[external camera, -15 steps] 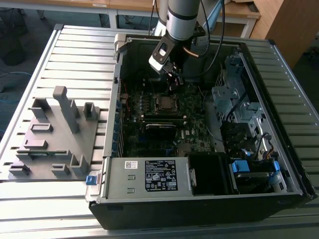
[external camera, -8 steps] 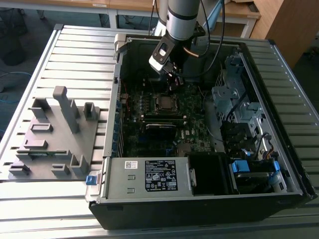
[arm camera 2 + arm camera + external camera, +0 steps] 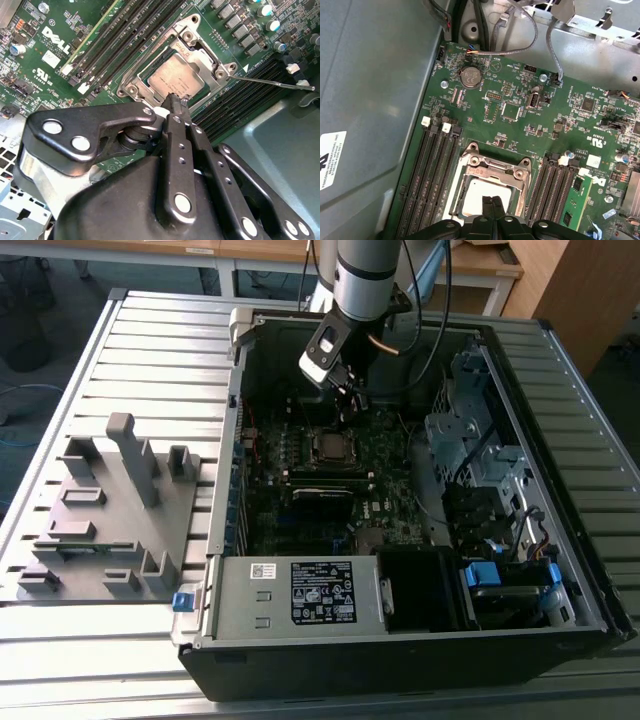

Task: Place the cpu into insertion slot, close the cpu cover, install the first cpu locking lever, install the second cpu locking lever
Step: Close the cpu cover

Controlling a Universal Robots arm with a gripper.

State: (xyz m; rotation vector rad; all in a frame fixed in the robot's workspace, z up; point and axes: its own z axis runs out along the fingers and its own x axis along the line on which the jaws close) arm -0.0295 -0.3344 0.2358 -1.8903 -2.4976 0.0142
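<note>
The cpu (image 3: 172,77), a small flat square chip with a dull silver-grey top, is seated in the insertion slot (image 3: 131,90). That slot is a silvery-rimmed square socket mid-board on the green circuit board (image 3: 520,130).

- **The cpu cover (image 3: 200,52), thin silvery windowed frame plate:** we judge it down over the chip.
- **Thin wire locking lever (image 3: 270,81):** juts free off the socket's corner; we read it as unlatched.
- **Black gripper (image 3: 175,100):** fingers pressed together, holding nothing, tips at the cover's edge; we cannot confirm contact.
- **Step in hand:** seemingly pressing the cover shut, levers undone.
- **Next move:** calls for a steady, precise push on slim wire.
</note>
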